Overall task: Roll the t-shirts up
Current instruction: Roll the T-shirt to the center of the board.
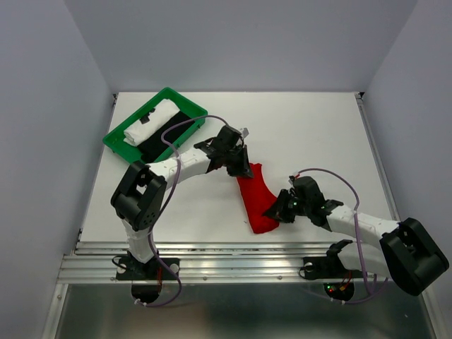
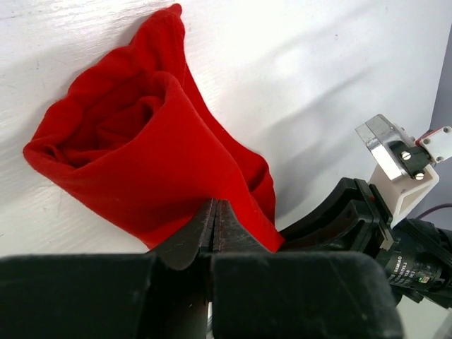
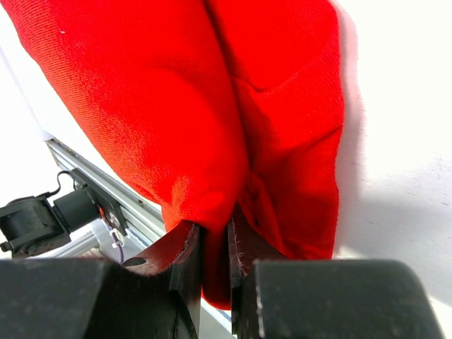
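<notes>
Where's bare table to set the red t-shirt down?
Bare: the table far right, beyond the right pincer; also the near strip between the left arm and the red t-shirt. Crowded: the centre around the left pincer, and the green tray far left.

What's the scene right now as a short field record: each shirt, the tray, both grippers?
red t-shirt: loosely rolled into a long strip, mid-table
left gripper: shut on the red t-shirt, far end
right gripper: shut on the red t-shirt, near end
green tray: far left of table
white t-shirt: rolled, in the green tray
black t-shirt: in the green tray beside the white t-shirt; shape unclear
</notes>
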`<act>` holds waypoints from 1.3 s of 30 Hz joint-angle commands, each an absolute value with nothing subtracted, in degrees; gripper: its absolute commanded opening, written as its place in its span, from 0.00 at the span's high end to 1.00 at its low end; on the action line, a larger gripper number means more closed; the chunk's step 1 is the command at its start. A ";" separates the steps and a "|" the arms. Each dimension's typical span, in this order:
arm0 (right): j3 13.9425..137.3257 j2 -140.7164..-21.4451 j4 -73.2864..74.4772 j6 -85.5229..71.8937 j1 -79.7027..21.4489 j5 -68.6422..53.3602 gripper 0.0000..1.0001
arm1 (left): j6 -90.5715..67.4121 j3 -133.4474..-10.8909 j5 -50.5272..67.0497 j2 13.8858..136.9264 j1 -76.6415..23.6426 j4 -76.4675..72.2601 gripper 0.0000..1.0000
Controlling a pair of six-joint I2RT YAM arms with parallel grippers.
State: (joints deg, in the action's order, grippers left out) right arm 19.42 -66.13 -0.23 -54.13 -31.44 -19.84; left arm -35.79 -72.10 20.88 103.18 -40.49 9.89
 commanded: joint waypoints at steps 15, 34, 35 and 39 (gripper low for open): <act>16.52 -66.36 4.04 -50.45 -31.03 -14.24 0.95 | -32.70 -80.59 18.90 112.85 -40.78 9.14 0.94; 37.70 -54.23 34.62 -40.43 -31.73 -1.50 0.37 | -32.17 -81.56 19.25 120.41 -40.78 7.82 0.99; 38.14 -53.79 34.28 -41.39 -31.73 -2.10 0.41 | -32.17 -81.56 19.34 120.50 -40.78 7.82 0.99; 37.10 -53.35 29.20 -46.48 -35.40 -5.88 0.82 | -32.17 -82.26 19.51 121.02 -40.78 8.17 0.99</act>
State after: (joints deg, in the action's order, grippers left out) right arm 36.01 -53.87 30.22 -42.70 -32.29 -4.43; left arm -34.24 -80.75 21.58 118.56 -40.51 6.44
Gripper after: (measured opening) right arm 0.319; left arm 0.079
